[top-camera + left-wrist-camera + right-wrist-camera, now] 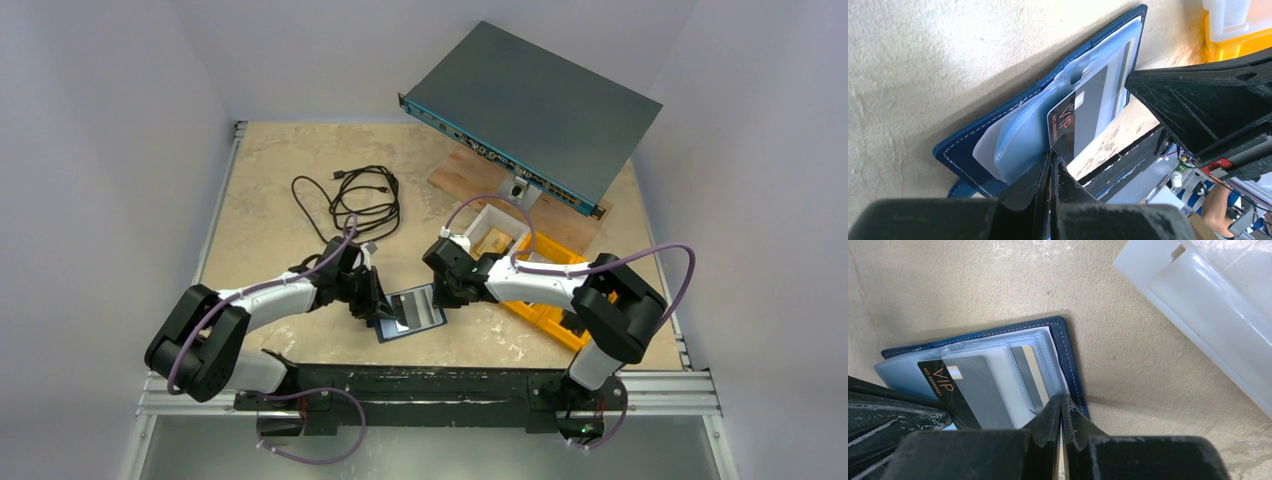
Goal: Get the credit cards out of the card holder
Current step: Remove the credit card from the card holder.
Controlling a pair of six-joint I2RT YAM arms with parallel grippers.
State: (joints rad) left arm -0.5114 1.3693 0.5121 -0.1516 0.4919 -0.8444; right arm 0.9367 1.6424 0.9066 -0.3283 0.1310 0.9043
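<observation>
The navy card holder [412,310] lies open on the table between my grippers, its clear sleeves facing up. It shows in the left wrist view [973,145] and in the right wrist view [1068,350]. My left gripper [378,303] [1053,159] is shut on a corner of a black "VIP" card [1064,127] [937,380] that sticks partly out of a sleeve. Part of this card [973,387] is grey, and another card [1030,372] sits inside a sleeve. My right gripper [443,295] [1060,399] is shut, its tips resting on the holder's right edge.
A coiled black cable [360,200] lies behind the left arm. A white bin [495,235] [1198,315] and yellow bins [545,305] [1238,42] stand right of the holder. A grey network switch [530,110] leans on a wooden board [465,175] at the back.
</observation>
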